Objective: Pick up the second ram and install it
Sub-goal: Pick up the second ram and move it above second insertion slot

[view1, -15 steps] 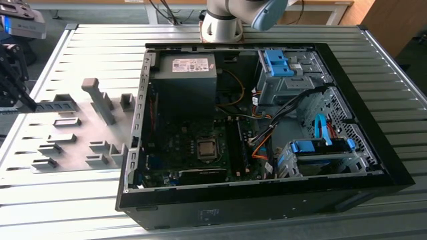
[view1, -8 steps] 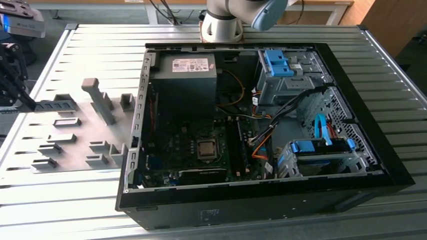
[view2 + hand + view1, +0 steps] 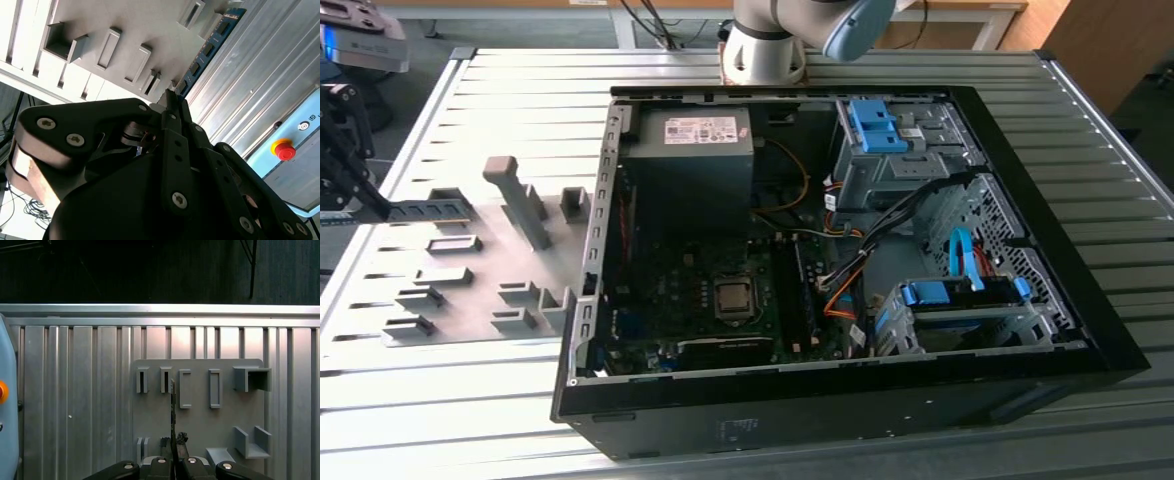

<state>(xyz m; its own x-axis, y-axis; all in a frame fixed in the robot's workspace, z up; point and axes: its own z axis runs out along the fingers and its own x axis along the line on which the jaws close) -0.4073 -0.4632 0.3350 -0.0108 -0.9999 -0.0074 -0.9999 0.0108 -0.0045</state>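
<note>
This is a robotics lab or test workshop. A ribbed metal table (image 3: 440,420) carries an open computer case (image 3: 854,400) with its boards and cables bare, beside a grey plate of holder blocks (image 3: 467,290). A robot arm's base (image 3: 767,45) stands on the table, and a red stop button (image 3: 283,149) sits on a pale blue box.

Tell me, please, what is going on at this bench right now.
The arm's tool is shut on the second ram, a thin blue-green stick. It pinches the stick near its middle over the grey holder plate on the exterior view's left. The open computer case lies beside the plate, on the exterior view's right, so the stick is not yet installed. I cannot tell whether the stick is clear of the plate.
</note>
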